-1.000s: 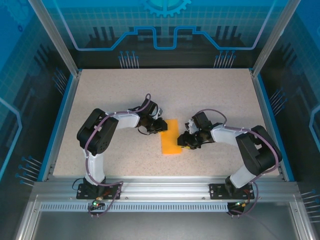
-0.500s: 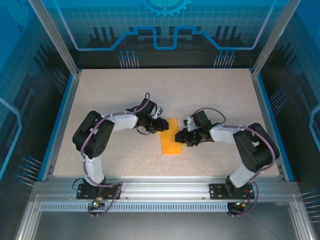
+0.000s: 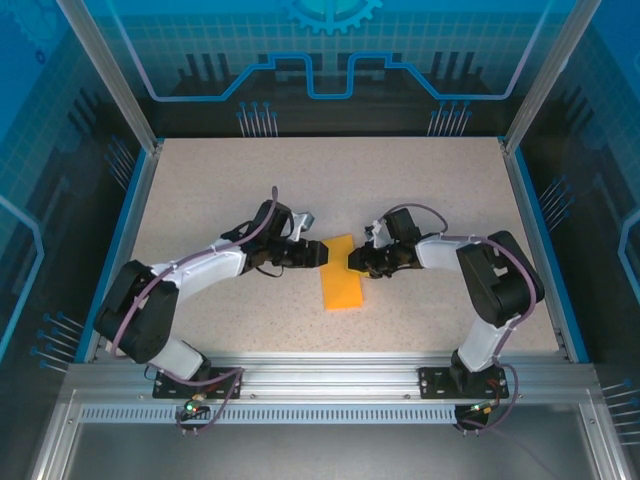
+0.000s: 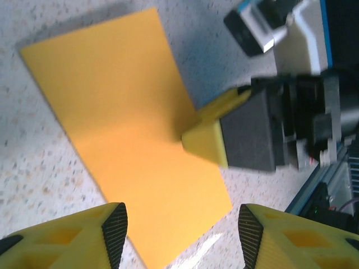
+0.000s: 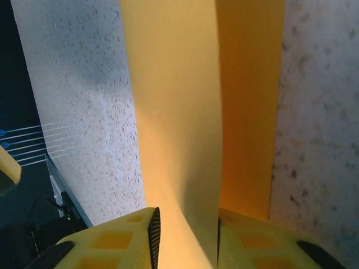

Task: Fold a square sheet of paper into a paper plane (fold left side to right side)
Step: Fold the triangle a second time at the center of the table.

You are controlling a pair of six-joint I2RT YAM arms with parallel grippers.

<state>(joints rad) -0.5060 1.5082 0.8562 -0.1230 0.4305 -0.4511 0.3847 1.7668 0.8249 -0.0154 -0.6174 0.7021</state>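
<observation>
The square sheet of paper (image 3: 343, 282) is bright orange and lies folded into a narrow rectangle mid-table. In the left wrist view the paper (image 4: 123, 106) lies flat, and my left gripper (image 4: 182, 235) hovers open over its near corner with nothing between the jaws. My left gripper (image 3: 319, 254) sits at the paper's upper left edge. My right gripper (image 3: 354, 262) is at the upper right edge, and one of its fingertips (image 4: 203, 141) rests on the sheet. In the right wrist view a paler raised layer of the paper (image 5: 174, 112) runs up between the narrowly open jaws of my right gripper (image 5: 188, 241).
The speckled table (image 3: 400, 180) has blue side rims and transparent walls around it. An aluminium rail (image 3: 320, 385) carries both arm bases at the near edge. The two grippers stand close together over the paper.
My left gripper has opened and let go of the paper, and it has risen higher. My right gripper shifted slightly up and left, with its jaws narrower. The paper stayed in place.
</observation>
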